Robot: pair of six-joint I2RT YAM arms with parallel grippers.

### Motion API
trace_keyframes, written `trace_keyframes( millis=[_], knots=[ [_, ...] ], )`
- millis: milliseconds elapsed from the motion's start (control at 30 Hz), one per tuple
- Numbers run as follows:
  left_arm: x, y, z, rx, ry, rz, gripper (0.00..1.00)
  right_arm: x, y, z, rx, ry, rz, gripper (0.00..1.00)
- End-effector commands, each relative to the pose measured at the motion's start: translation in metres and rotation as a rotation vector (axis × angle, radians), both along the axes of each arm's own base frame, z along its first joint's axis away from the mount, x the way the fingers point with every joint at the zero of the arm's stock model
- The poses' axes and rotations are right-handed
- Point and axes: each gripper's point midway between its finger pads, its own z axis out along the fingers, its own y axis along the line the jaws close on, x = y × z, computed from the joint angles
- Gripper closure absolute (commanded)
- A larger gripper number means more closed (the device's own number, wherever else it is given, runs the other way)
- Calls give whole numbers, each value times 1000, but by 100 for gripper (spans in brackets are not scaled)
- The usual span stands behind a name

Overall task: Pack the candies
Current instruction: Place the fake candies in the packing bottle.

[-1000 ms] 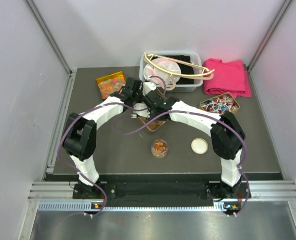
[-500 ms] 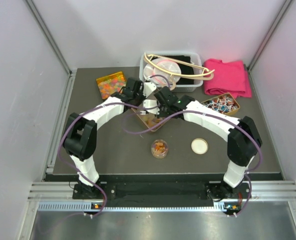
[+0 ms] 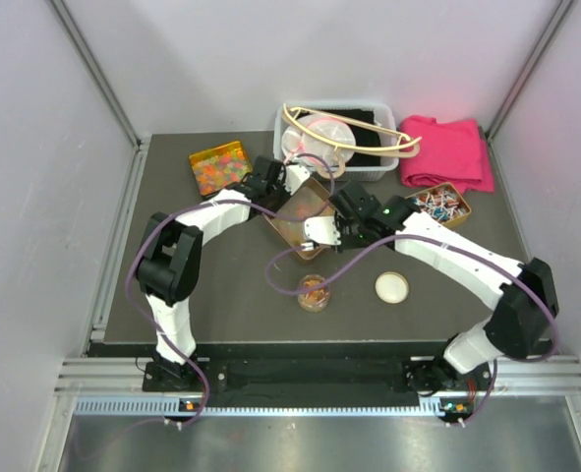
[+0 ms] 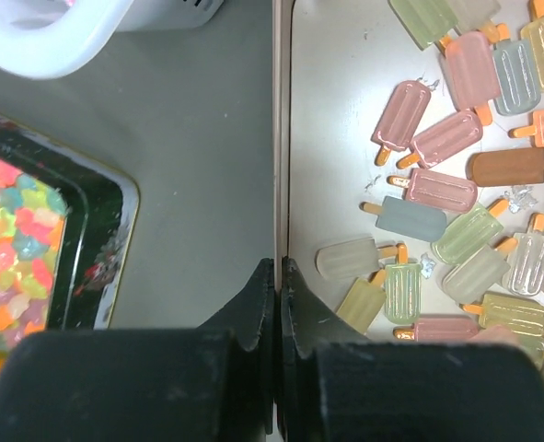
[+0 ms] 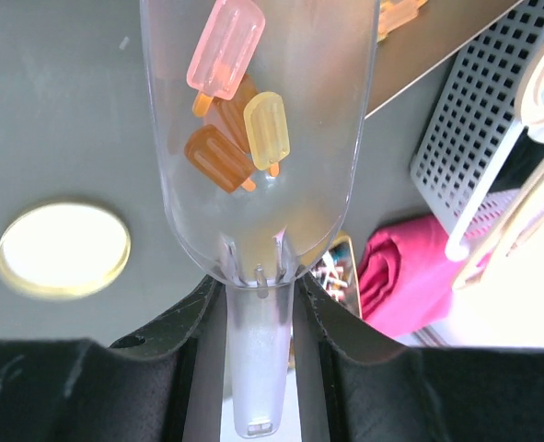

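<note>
Far left: side tray (image 4: 115,221) of mixed star gummies, not in use. Left gripper (image 4: 278,276) is clenched on the thin rim of the main tray (image 4: 276,138), pinning that edge; cannot tell if the tray is lifted or flat. Most of the candies (image 4: 440,190), popsicle-shaped in pink, pale green, yellow and brown, lie loose in that tray.

Right gripper (image 5: 258,304) grasps the handle of a clear scoop (image 5: 336,138). Four pieces sit in the bowl: one pink, one yellow, two brown-orange. From the top view the scoop hangs between the main tray and the open jar (image 3: 301,293), which has some pieces in it.

Likely step: carry the load to the jar and tip it in. To do it well, hold the scoop level until its lip is over the jar mouth, then tilt slowly. The mouth looks narrow against the scoop, so a fast dump could spill. The left grip should hold the tray steady.

Right of the jar: lid (image 3: 391,287), off, flat on the table (image 3: 221,295). Further right is a tin (image 3: 466,205) of wrapped sweets, then a pink cloth (image 3: 452,152).

The surface is dark grey matte. A white bin (image 3: 378,169) with a hanger (image 3: 369,138) sits at the back, and plain pale walls stand all round.
</note>
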Motion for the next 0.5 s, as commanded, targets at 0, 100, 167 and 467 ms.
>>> trace_keyframes(
  millis=[0, 100, 167, 467],
  knots=[
    [26, -4, 13, -52, -58, 32, 97, -34, -21, 22, -74, 3, 113, 100],
    [26, -1, 8, -50, -49, 41, 85, -53, -25, 19, -151, 12, 164, 100],
    [26, -1, 8, -52, -50, 41, 85, -66, -26, 18, -183, 16, 197, 100],
    [22, -1, 13, -90, -39, 25, 57, -80, -31, 2, -280, -11, 210, 100]
  ],
)
